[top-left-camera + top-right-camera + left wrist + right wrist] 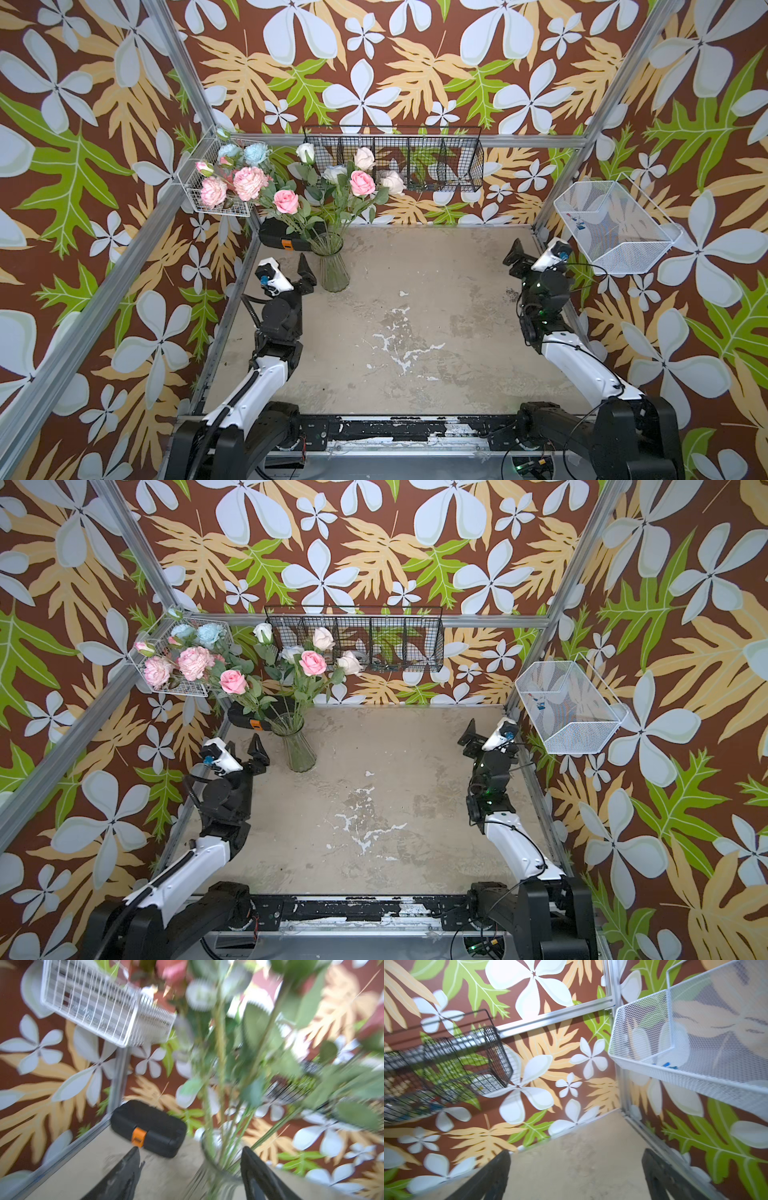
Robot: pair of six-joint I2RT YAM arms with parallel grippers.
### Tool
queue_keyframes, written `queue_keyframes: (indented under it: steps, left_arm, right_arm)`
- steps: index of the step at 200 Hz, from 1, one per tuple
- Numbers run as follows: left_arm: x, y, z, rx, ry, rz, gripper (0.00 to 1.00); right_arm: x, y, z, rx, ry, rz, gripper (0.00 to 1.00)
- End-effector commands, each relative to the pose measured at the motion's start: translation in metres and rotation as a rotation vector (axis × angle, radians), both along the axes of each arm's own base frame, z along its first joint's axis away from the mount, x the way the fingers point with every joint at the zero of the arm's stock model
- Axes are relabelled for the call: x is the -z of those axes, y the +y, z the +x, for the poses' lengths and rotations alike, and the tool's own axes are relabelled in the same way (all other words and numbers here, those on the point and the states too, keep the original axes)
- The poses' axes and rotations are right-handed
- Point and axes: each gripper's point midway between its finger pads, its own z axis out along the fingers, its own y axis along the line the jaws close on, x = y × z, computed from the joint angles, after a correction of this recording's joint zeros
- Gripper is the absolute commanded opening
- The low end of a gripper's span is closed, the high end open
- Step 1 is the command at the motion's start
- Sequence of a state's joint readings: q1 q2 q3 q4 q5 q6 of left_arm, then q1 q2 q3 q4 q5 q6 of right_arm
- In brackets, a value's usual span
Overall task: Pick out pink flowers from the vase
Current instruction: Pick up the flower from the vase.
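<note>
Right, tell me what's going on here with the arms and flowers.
A two-armed robot is set to pull the pink flowers out of the glass vase. None is out yet; the whole bunch stands in the vase at the far left of the table. The left gripper is beside the vase, jaws open, holding nothing. The right gripper is open and empty near the right edge, away from the flowers.

Pink flowers (286,201), clear ribbed vase (334,274), brown leaf-print walls (415,62)
</note>
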State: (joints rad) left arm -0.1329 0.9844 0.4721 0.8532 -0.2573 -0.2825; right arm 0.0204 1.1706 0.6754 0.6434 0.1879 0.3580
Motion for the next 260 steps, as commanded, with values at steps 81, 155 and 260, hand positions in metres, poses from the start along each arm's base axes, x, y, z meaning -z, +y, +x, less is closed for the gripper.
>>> queue_keyframes:
  steps: [81,155,260]
  left_arm:
    - [-0.092,-0.108,0.015,0.565,-0.016,0.14,0.56]
    - [-0.016,-0.137,0.022,0.555,0.085,0.207,0.59]
    - [-0.008,-0.135,0.09,0.407,0.142,0.399,0.55]
  right_arm:
    - [0.02,0.148,-0.038,-0.655,0.092,0.05,0.69]
    - [0.045,0.171,-0.064,-0.695,0.044,0.018,0.7]
    - [0.06,0.175,-0.068,-0.694,0.066,0.005,0.7]
